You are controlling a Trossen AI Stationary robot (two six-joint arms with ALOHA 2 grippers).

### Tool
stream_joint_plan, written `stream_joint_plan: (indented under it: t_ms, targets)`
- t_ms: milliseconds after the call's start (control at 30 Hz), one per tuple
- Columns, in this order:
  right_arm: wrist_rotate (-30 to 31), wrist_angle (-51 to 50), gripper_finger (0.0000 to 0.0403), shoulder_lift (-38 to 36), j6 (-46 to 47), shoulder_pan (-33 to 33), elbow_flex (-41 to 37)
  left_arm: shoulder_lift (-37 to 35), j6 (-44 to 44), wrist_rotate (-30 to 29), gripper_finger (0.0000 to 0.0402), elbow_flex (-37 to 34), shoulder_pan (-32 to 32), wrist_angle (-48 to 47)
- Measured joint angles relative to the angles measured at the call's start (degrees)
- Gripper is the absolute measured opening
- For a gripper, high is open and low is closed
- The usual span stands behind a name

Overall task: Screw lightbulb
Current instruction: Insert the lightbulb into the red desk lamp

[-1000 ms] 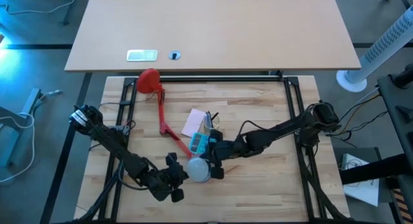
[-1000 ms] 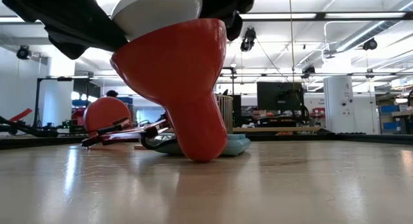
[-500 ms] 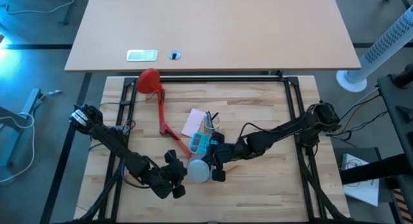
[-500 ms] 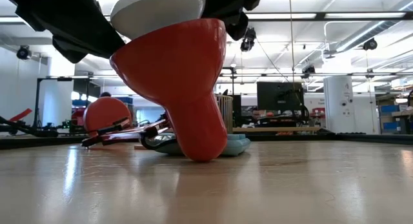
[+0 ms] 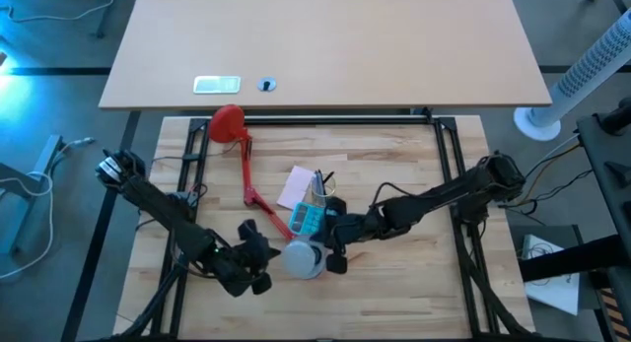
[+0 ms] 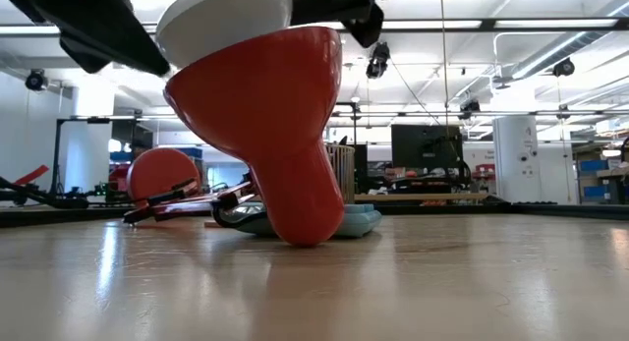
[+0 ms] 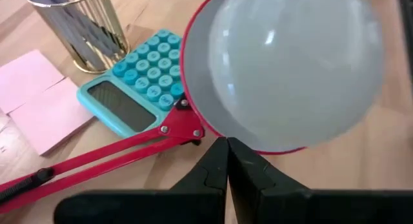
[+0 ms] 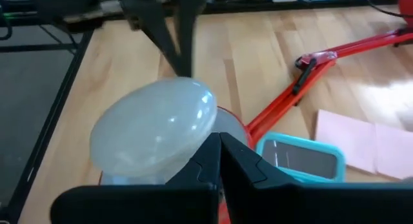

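Now twist the bulb squarely into the shade; right claw closed, empty beside it, left claw likewise.

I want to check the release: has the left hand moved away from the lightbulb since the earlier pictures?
Yes. In the high view the left hand, shut, has drawn back leftward from the lightbulb, which stays beside the teal calculator.

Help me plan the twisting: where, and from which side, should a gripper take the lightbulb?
Probably take the lightbulb by its white dome, across the widest part, from above: it bulges out of the upturned red shade, which hides its neck and base.
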Motion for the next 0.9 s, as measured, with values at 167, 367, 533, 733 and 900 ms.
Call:
stream_joint_plan:
  t_ms: [167, 367, 533, 733, 900]
  targets:
    - [0.4, -2.9, 0.0000, -2.6, 0.0, -0.6, 0.0, -0.8, 0.0, 1.9, 0.0000, 0.0, -2.9, 2.0]
    - [-3.7, -3.1, 0.0000, -2.5, -2.4, 0.7, 0.0, 0.4, -1.3, 2.6, 0.0000, 0.0, -5.1, 3.7]
    - [-4.9, -5.2, 0.0000, -1.3, 2.5, 1.3, -0.1, 0.8, 0.9, 3.8, 0.0000, 0.0, -3.3, 1.0]
    - [-4.9, -6.0, 0.0000, -1.6, 9.1, 3.3, -0.1, -1.3, 3.8, 11.3, 0.0000, 0.0, -1.5, -0.7]
    - [-4.5, -6.6, 0.0000, -4.3, 13.4, 6.4, 0.1, -5.2, 3.2, 16.2, 0.0000, 0.0, -1.5, -3.5]
